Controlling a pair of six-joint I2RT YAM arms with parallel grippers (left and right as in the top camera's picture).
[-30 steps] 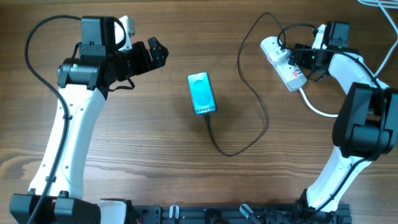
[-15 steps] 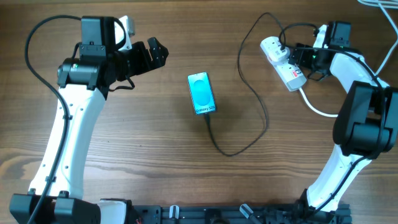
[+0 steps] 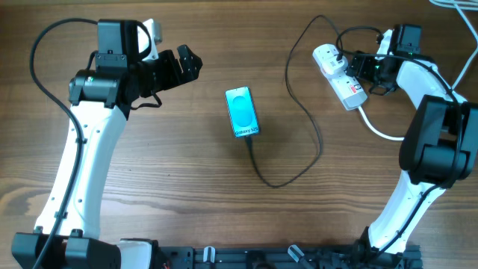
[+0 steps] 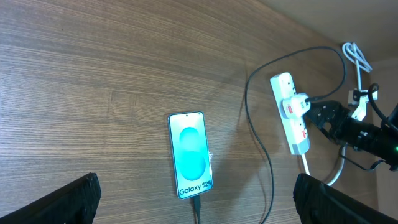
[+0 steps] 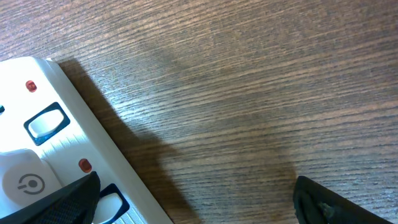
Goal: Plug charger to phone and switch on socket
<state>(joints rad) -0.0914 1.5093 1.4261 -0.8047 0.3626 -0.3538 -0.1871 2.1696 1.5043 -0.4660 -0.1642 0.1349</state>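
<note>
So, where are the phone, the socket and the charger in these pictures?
phone [image 3: 242,110]: overhead view, middle of its cyan screen.
socket [image 4: 300,138]: left wrist view, white body near its cord end.
charger [image 3: 276,184]: overhead view, bottom of the cable's loop.

The phone [image 4: 189,154] reads "Galaxy S25" at the near end of its screen. A white plug [image 5: 25,180] on the socket [image 5: 81,134] bears a power symbol.

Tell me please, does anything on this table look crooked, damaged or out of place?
Nothing stands out. The phone lies flat, screen up, with the black charger cable meeting its lower end. The white power strip lies diagonally on the wood, but it looks undamaged.
</note>
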